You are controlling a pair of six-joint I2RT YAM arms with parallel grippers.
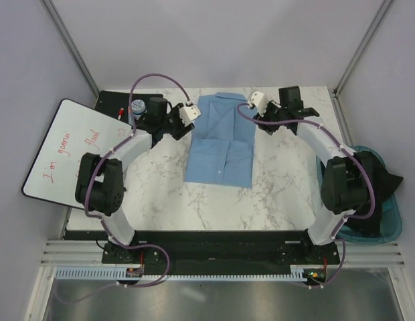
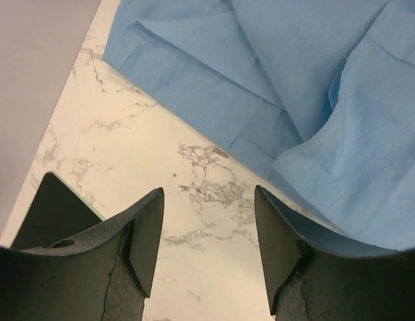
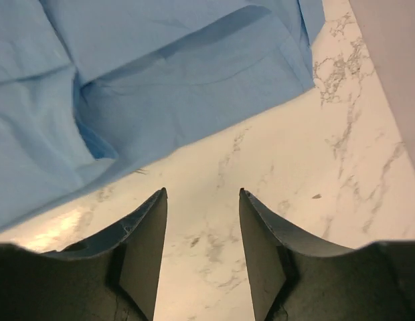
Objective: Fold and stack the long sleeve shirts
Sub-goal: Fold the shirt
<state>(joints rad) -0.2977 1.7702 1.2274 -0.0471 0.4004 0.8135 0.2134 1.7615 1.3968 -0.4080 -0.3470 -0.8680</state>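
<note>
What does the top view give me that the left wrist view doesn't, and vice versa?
Top only: the whole outline of the light-blue shirt, the whiteboard, the teal bin. Left wrist only: the left gripper open, bare marble between its fingers, nothing held. Both: the shirt's edge lying on the marble table.

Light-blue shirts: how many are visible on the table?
1: a folded light-blue shirt lies on the marble table, in the middle toward the far edge. Another shirt may be hidden beneath its layers; the pictures cannot settle that.
</note>
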